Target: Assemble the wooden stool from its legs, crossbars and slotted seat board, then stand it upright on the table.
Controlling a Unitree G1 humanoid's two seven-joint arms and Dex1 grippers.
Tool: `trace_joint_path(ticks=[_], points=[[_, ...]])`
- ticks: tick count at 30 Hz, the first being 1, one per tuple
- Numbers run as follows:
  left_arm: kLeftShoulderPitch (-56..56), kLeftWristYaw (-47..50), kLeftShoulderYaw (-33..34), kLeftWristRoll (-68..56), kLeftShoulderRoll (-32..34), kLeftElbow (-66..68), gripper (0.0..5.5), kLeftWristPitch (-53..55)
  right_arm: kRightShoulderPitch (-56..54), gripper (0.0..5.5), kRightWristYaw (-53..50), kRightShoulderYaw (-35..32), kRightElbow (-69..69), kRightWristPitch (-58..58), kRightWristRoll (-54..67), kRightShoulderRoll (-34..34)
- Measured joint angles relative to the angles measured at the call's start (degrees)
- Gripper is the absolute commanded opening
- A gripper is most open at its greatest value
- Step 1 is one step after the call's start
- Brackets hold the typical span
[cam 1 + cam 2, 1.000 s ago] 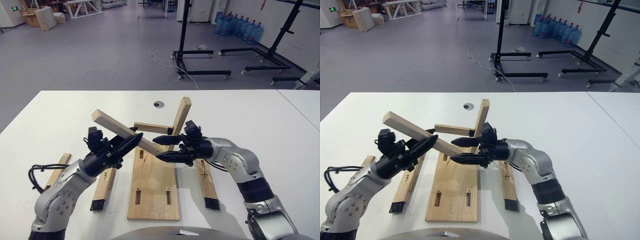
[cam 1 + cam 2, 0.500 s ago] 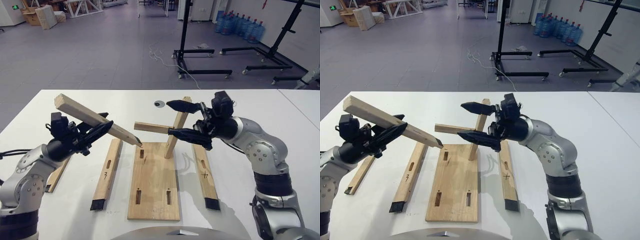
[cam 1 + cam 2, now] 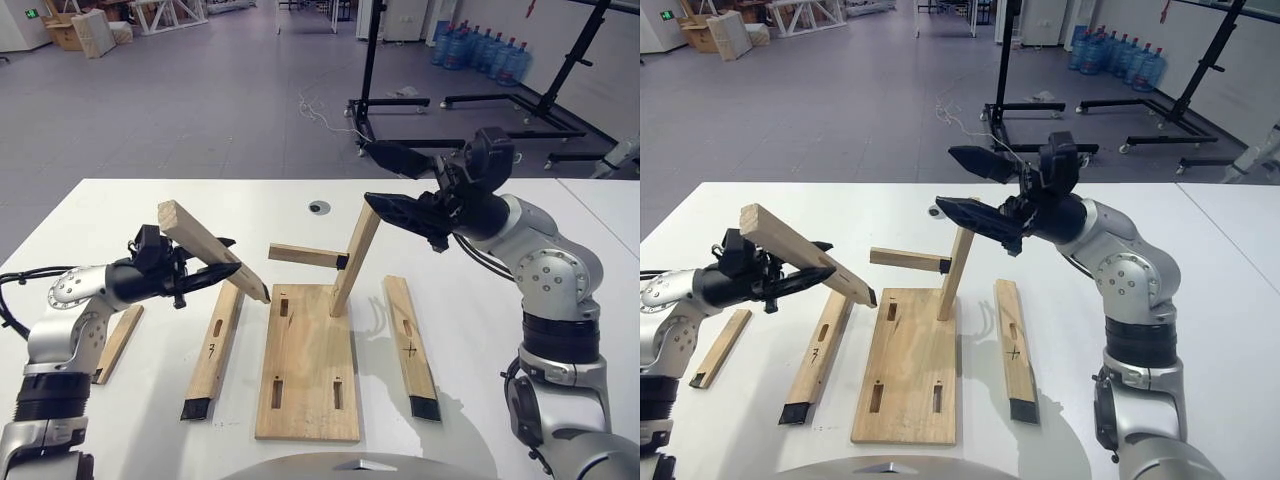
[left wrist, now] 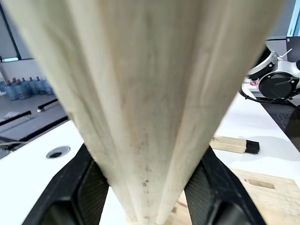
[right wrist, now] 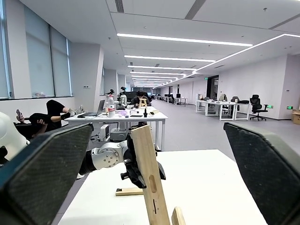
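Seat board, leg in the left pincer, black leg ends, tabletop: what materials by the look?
Seat board: pale wood, matte, grain visible, looks unvarnished. Leg in the left pincer: same light wood, grain lines plain in the wrist view. Black leg ends: dark paint or rubber cap, cannot tell which. Table: smooth white, faint sheen, probably laminate.

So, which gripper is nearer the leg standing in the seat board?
Right: right gripper open close to the standing leg; left gripper, holding another leg, off to its left.
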Motion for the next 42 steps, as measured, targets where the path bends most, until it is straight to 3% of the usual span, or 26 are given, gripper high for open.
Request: trace_joint_path(ticks=[12,34,42], points=[[-7.4,-6.0,-5.8,5.5,-1.5,11.1,2.03,-5.0,-2.2,5.13,0.7,1.6,2.9,-2.1,-1.2,0.3],[-9.2,-9.9,-11.1,7.6,-0.4,9.2,2.03,-2.6,-3.0,5.13,1.6,2.8,4.1,-2.2,-3.3,-0.1],[-10.1,-9.2,-11.9,7.8,0.5,8.8,2.03,0.3,-2.0,5.13,7.9,3.7,7.3,-2.3,-5.7,-4.0]])
